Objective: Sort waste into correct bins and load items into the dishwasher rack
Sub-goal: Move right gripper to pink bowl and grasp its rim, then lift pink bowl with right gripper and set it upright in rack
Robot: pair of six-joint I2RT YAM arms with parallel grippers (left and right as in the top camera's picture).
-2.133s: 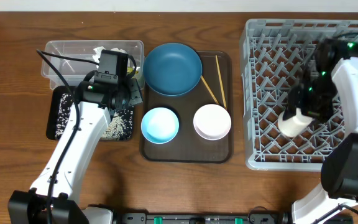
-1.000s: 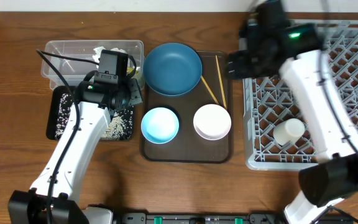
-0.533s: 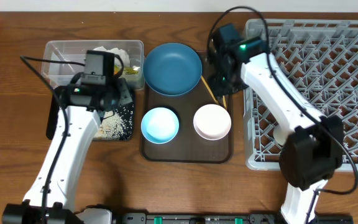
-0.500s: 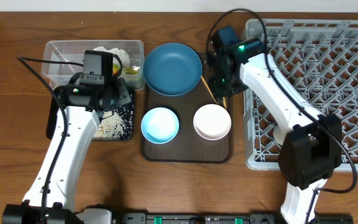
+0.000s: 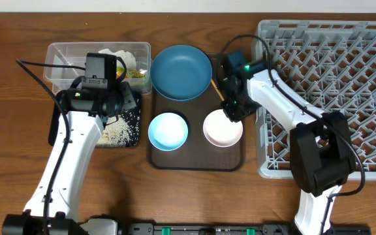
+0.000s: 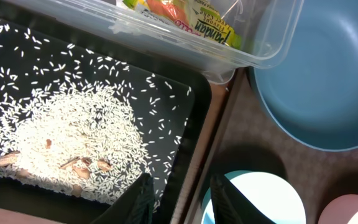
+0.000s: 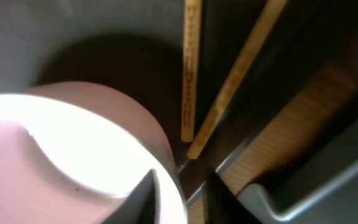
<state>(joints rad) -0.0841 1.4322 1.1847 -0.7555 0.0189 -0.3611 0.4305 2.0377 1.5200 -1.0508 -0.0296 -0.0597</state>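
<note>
My right gripper [image 5: 232, 112] [image 7: 180, 177] straddles the far rim of the cream bowl [image 5: 222, 130] [image 7: 61, 143], one finger inside and one outside, closing on it. Two chopsticks [image 5: 232, 81] [image 7: 191, 68] lie just beyond the bowl. The dark blue plate [image 5: 181, 72] and light blue bowl [image 5: 168, 130] sit on the same tray. My left gripper [image 5: 130, 104] [image 6: 182, 180] hovers open and holds nothing, over the right edge of the black tray [image 5: 61, 124], which holds rice [image 6: 73, 130]. The clear tub [image 5: 64, 55] holds tissue [image 5: 116, 55] and a wrapper [image 6: 191, 12].
The grey dishwasher rack [image 5: 331, 85] fills the right side, its left wall close beside my right gripper. The dishes rest on a brown serving tray [image 5: 194, 160]. Bare wooden table runs along the front and left.
My right arm has swung out of the rack, passed over the chopsticks and come down to the cream bowl, its jaws narrowing onto the rim. The left arm shifted slightly left.
</note>
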